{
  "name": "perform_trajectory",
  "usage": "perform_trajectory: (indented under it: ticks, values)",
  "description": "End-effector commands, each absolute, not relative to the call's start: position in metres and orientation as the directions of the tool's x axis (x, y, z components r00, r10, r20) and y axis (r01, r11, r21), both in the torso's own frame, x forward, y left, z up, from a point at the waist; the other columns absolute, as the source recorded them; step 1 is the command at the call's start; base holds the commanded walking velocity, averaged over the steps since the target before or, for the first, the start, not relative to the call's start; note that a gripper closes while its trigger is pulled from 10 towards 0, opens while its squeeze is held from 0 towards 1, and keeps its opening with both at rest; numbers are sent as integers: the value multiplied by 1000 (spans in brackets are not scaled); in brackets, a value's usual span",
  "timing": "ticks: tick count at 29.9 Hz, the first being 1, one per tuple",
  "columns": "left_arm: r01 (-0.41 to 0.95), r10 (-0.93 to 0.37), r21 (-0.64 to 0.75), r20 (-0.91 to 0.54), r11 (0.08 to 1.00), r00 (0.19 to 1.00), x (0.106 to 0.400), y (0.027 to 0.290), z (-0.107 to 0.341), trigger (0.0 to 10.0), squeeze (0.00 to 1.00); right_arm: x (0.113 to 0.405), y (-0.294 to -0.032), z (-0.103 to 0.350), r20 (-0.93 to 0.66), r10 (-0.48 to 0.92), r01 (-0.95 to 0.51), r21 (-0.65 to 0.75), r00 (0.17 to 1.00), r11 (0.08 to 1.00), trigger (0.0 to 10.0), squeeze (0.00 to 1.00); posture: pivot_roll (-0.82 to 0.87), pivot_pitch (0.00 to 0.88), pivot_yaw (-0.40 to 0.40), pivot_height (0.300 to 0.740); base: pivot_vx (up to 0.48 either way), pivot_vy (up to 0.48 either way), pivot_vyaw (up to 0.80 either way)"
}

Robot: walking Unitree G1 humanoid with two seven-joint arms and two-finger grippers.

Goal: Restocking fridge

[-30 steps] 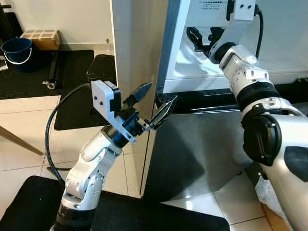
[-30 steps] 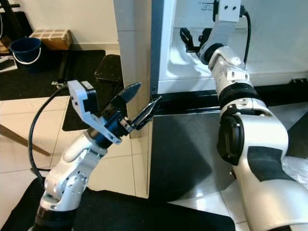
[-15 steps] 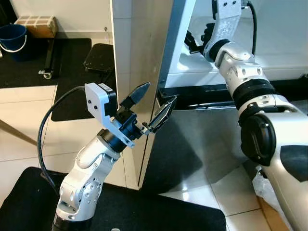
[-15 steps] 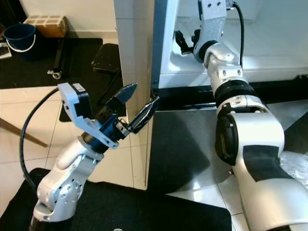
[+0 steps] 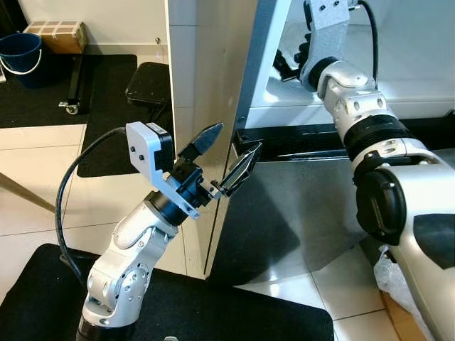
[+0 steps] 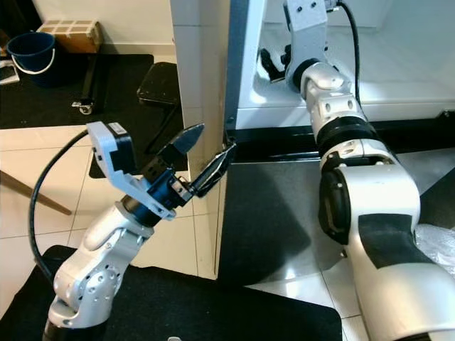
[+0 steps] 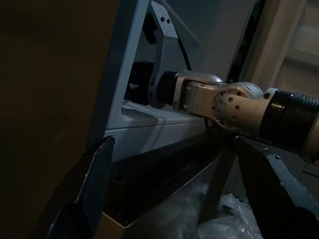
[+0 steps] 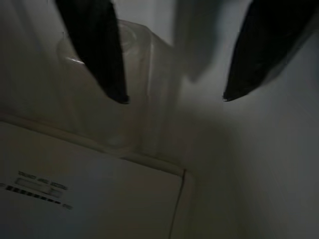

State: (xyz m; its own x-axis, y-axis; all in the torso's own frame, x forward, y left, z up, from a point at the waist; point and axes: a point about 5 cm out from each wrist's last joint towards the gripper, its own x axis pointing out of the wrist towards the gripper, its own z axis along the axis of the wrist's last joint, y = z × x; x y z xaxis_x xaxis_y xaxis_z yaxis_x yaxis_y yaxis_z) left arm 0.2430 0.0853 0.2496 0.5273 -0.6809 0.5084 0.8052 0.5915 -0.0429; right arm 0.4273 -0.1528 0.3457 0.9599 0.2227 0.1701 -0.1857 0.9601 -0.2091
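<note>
The fridge stands open, its white inside [image 5: 398,78] to the right of its grey front edge [image 5: 252,71]. My right arm reaches up into it, and the right gripper [image 5: 290,58] is open against the white inner wall with nothing between its fingers. In the right wrist view a clear plastic bin [image 8: 134,84] lies just beyond the fingertips [image 8: 107,59]. My left gripper [image 5: 234,140] hovers open and empty at the fridge's front edge, just above the dark seam over the grey lower compartment [image 5: 306,213]. The left wrist view looks at the right arm [image 7: 229,102].
A wood-faced panel [image 5: 206,78] stands just left of the fridge edge. Behind on the left are a blue bucket [image 5: 20,60], a cardboard box [image 5: 57,34], a black stool [image 5: 146,82] and dark mats. A crinkled plastic bag [image 5: 398,284] lies at bottom right.
The camera has shifted a little. My right wrist has sunk a little and turned more upright inside the fridge, nearer its front edge. The left gripper holds its place, still open.
</note>
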Motion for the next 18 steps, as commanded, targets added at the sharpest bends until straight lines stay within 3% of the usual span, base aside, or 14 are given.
perform_trajectory:
  ticks: [1,9,18]
  values:
    - [815,-695,-32,505,578,513,242,84,252,10000,0,429,-160,332,105,198,-177,-186,974,967,0,0,136,130,-81,740,0,0,0]
    - [819,-700,-21,507,573,503,245,84,253,10000,0,428,-171,339,140,167,-148,-135,976,980,0,0,136,105,-68,740,0,0,0]
    - [834,-717,-2,510,552,475,249,83,257,10000,0,420,-194,368,308,157,-188,75,938,979,0,0,127,70,-40,740,0,0,0]
